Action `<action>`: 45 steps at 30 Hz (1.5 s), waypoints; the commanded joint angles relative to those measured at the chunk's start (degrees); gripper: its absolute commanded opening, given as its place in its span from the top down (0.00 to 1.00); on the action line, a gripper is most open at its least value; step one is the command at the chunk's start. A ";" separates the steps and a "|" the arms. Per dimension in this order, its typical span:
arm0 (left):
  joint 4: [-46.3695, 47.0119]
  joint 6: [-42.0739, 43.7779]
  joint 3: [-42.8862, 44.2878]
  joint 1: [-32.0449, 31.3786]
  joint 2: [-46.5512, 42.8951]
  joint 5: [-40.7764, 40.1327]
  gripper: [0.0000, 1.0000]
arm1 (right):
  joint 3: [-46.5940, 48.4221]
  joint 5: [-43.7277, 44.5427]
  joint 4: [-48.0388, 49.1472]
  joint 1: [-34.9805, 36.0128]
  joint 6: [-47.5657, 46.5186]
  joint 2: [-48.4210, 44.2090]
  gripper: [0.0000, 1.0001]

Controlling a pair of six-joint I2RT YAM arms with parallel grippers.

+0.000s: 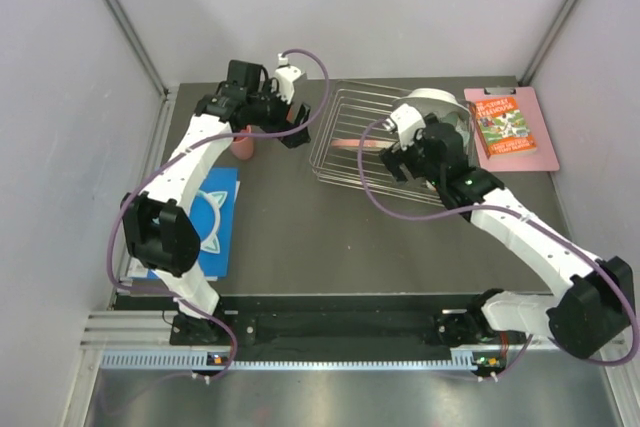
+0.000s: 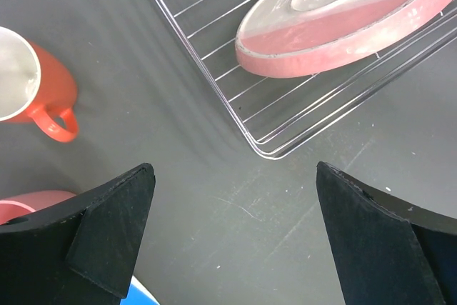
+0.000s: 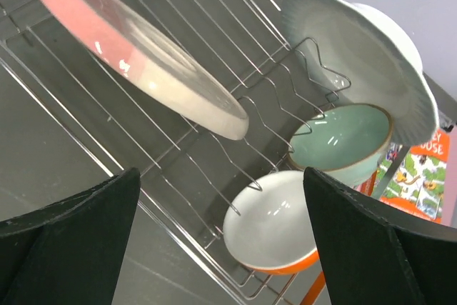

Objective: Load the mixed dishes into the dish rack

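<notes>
The chrome wire dish rack (image 1: 345,142) stands at the back middle. A pink-and-cream plate (image 3: 136,55) leans in it, also shown in the left wrist view (image 2: 343,26). A pale plate (image 3: 357,55), a mint-green bowl (image 3: 343,141) and an orange bowl (image 3: 278,226) sit in its right end. An orange cup (image 2: 36,83) and a pink cup (image 2: 28,205) stand on the table left of the rack. My left gripper (image 2: 235,233) is open and empty above the table by the rack's corner. My right gripper (image 3: 221,241) is open and empty over the rack.
A blue book (image 1: 215,217) with teal cat-ear headphones lies at the front left. A pink clipboard with a colourful book (image 1: 510,127) lies right of the rack. Grey walls close the left, back and right sides.
</notes>
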 commanded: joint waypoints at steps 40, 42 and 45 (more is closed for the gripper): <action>5.19 -1.93 4.55 -2.93 11.34 0.62 0.01 | 9.41 6.92 9.37 7.38 -13.75 19.38 0.41; 5.19 -2.19 4.73 -3.20 12.39 0.62 0.01 | 8.70 6.83 9.63 7.12 -13.84 18.50 0.43; 5.19 -2.37 4.82 -3.64 13.71 0.44 0.01 | 6.95 6.92 10.25 6.85 -14.71 17.45 0.47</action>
